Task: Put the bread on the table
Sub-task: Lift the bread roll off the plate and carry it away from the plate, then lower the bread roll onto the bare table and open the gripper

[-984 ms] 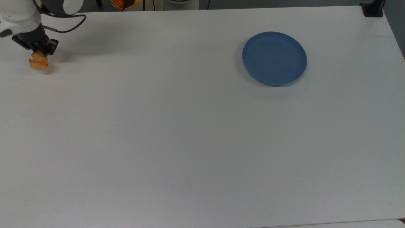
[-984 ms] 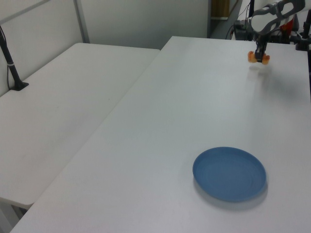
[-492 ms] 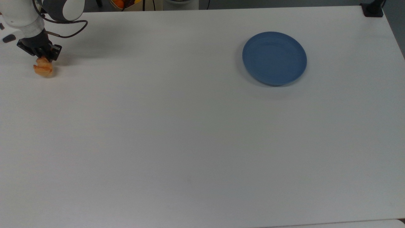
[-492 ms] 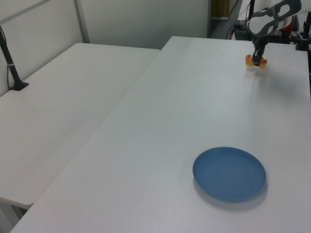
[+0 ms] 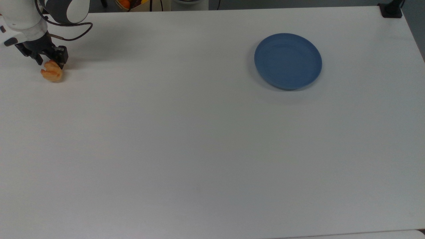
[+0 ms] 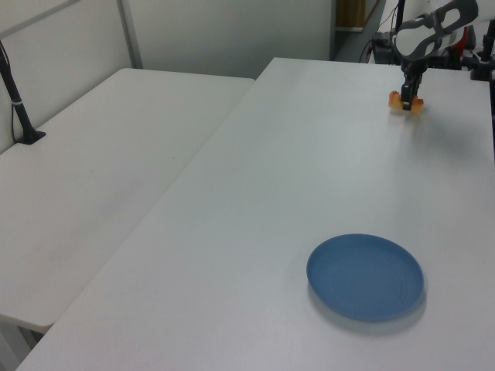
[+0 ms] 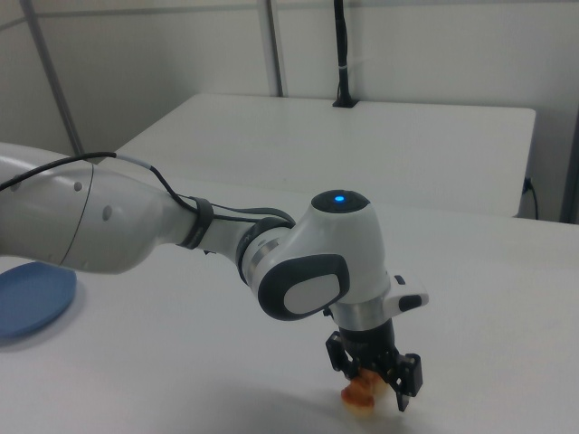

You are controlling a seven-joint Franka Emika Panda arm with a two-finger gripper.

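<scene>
The bread (image 5: 52, 73) is a small golden-orange lumpy loaf resting on the white table (image 5: 199, 139) near the top view's far left, its shadow tight beneath it. My gripper (image 5: 51, 63) stands over it, its black fingers open, one on each side of the loaf. In the right view the bread (image 7: 360, 393) sits low between the fingers of the gripper (image 7: 373, 387), with a gap on the right view's right side. In the left view the bread (image 6: 404, 101) lies under the gripper (image 6: 406, 97) at the table's (image 6: 309, 170) far end.
A round blue plate (image 5: 288, 61) lies bare at the top view's upper right, far from the bread; I also see the plate (image 6: 365, 277) near the left view's front. A second white table (image 6: 100, 170) adjoins on the left view's left. A black post base (image 5: 391, 10) stands at a corner.
The gripper has carried the bread down and slightly toward the top view's right until it rests on the table. The fingers have spread apart from the loaf.
</scene>
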